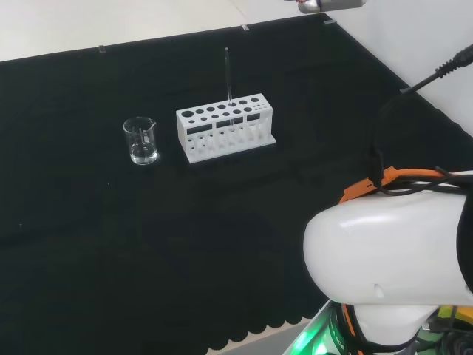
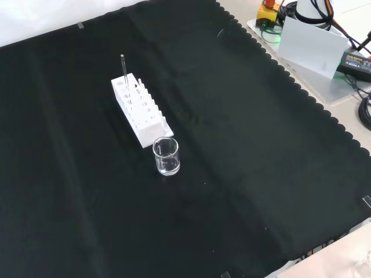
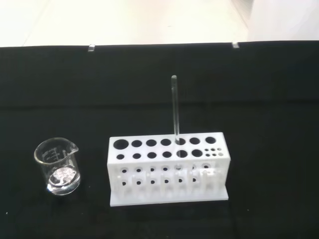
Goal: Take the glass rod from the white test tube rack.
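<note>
Here we are, and the glass rod (image 3: 175, 107) stands upright in the white test tube rack (image 3: 167, 169), slotted into a hole of the back row, toward the end of the rack that carries the cluster of small holes. That hole is what keeps it vertical, with most of its length rising free above the rack top, so there is plenty of bare glass to take hold of. In the head view the rack (image 1: 225, 126) sits around the middle of the desk (image 1: 111, 237), a little toward the far edge, its long side facing the arm, and the rod (image 1: 228, 74) pokes up well clear of it. Just beside the rack's end, apart from it, stands a small clear beaker (image 1: 141, 140); in the front view the beaker (image 2: 166, 156) is at the rack's nearer end while the rod (image 2: 123, 70) is at the farther one, so it is out of the way. The state of the fingers I cannot tell. My read: nothing is grasped yet, the approach is ahead, and a straight upward lift looks wise so the rack is not tipped.
</note>
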`<control>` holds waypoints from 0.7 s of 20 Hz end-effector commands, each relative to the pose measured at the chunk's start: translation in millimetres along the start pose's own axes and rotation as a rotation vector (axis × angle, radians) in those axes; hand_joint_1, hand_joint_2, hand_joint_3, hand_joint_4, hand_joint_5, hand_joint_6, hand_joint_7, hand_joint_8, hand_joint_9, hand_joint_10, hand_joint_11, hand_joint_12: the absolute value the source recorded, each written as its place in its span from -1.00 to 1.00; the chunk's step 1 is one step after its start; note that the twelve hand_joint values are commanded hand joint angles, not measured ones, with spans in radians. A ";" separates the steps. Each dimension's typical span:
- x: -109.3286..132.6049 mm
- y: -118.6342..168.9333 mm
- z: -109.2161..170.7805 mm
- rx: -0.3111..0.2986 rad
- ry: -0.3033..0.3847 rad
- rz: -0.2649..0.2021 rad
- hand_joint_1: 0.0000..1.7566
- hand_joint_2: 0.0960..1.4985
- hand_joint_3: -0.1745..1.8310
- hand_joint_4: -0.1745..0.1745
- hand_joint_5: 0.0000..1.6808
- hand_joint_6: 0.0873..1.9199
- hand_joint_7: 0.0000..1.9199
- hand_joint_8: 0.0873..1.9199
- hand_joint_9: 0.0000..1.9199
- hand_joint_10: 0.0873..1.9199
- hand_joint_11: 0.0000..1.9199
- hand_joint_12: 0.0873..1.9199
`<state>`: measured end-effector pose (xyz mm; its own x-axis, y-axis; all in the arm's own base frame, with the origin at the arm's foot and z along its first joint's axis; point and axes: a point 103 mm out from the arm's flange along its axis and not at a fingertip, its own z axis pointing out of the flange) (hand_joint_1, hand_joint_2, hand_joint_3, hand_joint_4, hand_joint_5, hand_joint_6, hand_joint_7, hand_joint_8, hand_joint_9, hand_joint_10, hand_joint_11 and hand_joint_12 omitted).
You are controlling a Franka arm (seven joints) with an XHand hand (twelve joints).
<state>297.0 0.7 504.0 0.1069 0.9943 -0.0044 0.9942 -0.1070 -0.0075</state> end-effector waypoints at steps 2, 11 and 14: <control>-0.7 -46.0 -30.8 -0.030 -0.011 0.117 -0.32 0.60 -1.00 -0.78 -0.77 -1.00 -0.96 -0.32 -0.76 -0.21 -0.77 0.42; -2.4 -41.6 -28.4 -0.027 -0.013 0.122 -0.32 0.60 -1.00 -0.78 -0.76 -1.00 -0.97 -0.27 -0.76 -0.20 -0.76 0.43; -2.9 -41.2 -29.6 -0.035 -0.012 0.118 -0.32 0.60 -1.00 -0.78 -0.76 -1.00 -0.96 -0.27 -0.76 -0.20 -0.76 0.43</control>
<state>256.1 2.8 532.9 0.2227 0.9748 -0.0150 0.9747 -0.2223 0.0232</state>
